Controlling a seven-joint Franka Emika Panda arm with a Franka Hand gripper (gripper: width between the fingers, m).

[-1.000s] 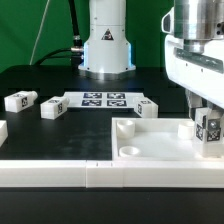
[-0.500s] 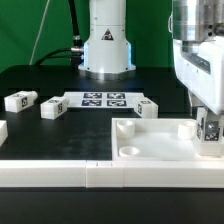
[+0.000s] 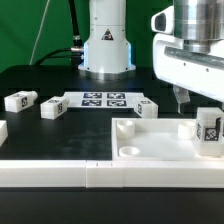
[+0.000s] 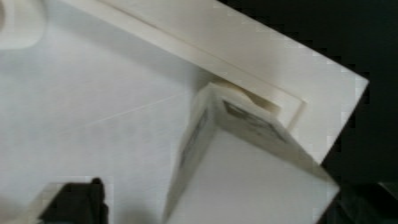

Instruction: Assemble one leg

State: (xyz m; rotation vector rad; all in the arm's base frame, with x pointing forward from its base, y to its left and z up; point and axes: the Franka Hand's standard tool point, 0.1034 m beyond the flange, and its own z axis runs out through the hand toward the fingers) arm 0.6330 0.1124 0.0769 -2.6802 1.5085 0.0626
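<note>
A white leg (image 3: 210, 131) with a black-and-white tag stands upright at the corner of the large flat white panel (image 3: 150, 146), on the exterior view's right. My gripper (image 3: 200, 100) is open and empty, around the leg's upper part. In the wrist view the leg (image 4: 249, 150) is seen from above, seated at the panel's corner (image 4: 107, 110), with my dark fingertips (image 4: 71, 203) spread wide to either side of it.
Three loose tagged legs lie on the black table: two at the left (image 3: 20, 101) (image 3: 52, 108) and one (image 3: 148, 108) by the marker board (image 3: 103, 99). The robot base (image 3: 107, 45) stands at the back. A white rail (image 3: 80, 176) runs along the front.
My gripper held the leg at the panel's corner a second ago. It has let go. The leg stays standing.
</note>
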